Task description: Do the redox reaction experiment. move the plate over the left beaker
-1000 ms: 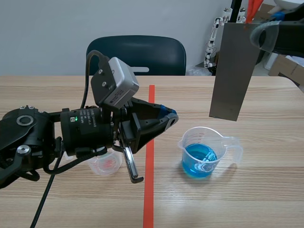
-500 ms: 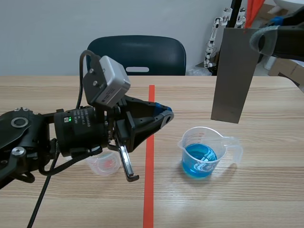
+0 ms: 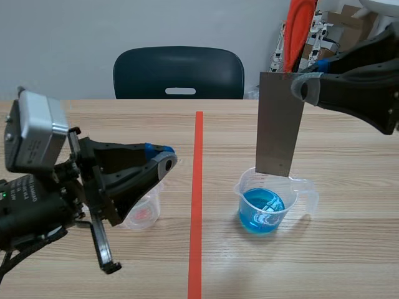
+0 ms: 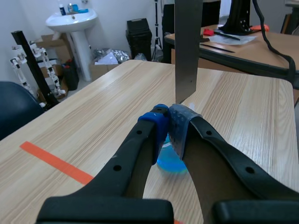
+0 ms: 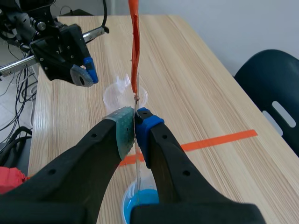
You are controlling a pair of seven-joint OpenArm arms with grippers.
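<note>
Since a second ago the plate (image 3: 278, 121) has shifted toward 9 o'clock and dropped; its lower edge hangs just over the rim of the blue beaker (image 3: 265, 208); the left tool (image 3: 163, 161), pads pressed together, has withdrawn toward 8 o'clock, partly uncovering the small clear beaker (image 3: 143, 215); only the right wrist view shows the right tool (image 5: 135, 123) pinching the plate edge-on; a red tape line separates the beakers.

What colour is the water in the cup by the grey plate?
Bright blue. The liquid in the beaker shows best in the scene view.
</note>
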